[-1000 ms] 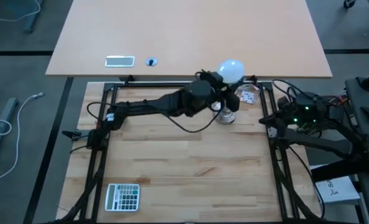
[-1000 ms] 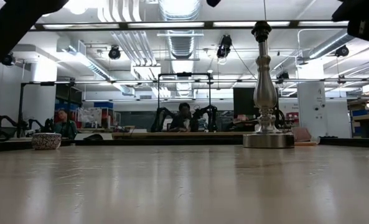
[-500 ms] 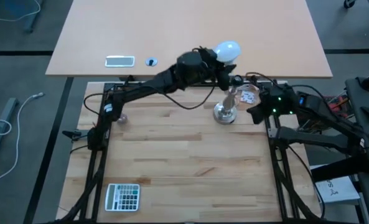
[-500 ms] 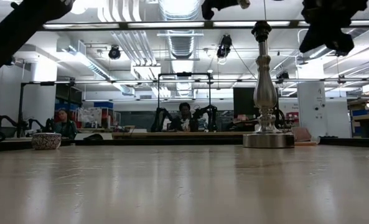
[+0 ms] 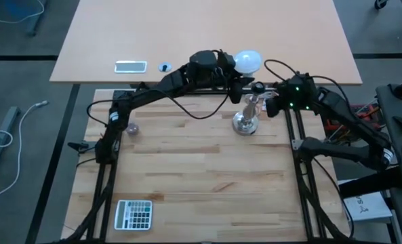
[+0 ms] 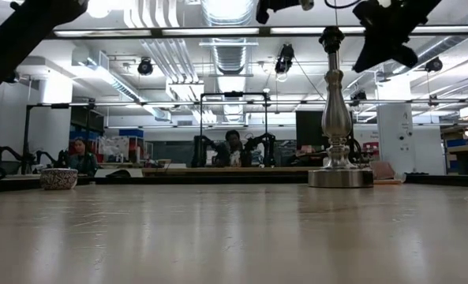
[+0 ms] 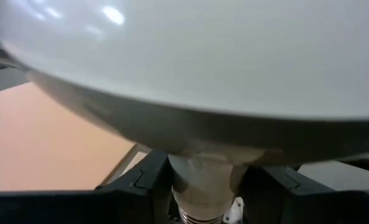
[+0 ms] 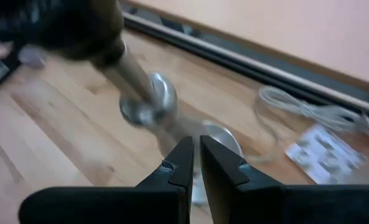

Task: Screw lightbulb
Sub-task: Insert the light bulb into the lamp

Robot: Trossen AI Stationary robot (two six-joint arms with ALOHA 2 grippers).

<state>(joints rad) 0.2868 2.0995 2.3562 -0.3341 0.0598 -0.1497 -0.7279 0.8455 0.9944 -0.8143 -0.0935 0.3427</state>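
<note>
The big wooden desk point(image 5: 201, 169) holds a silver lamp stand point(image 5: 245, 119) near its far edge. The stand is upright on its round base, and its dark socket point(image 5: 257, 87) at the top has nothing in it.

The left arm reaches across from the left side, high up over the far edge of the desk. Its left pincer point(image 5: 229, 68) is clenched on the neck of the lightbulb point(image 5: 247, 62), just under the round white part. The left wrist view shows the two dark fingers point(image 7: 140, 180) pressed on each side of the pale neck. The lightbulb is in the air, near the socket but a bit beyond it, not over it and not touching it.

The right arm comes in from the right side. Its right pincer point(image 8: 194, 163) is up close to the stem of the stand, and its tips are almost squeezed together with nothing in them. It does not look like it is touching the stand.

So the picking up is done. The lightbulb is not yet lined up with the socket. I think it must be moved over the socket, set in base first, and then turned round and round until it sits tight. None of the screwing has started.
</note>
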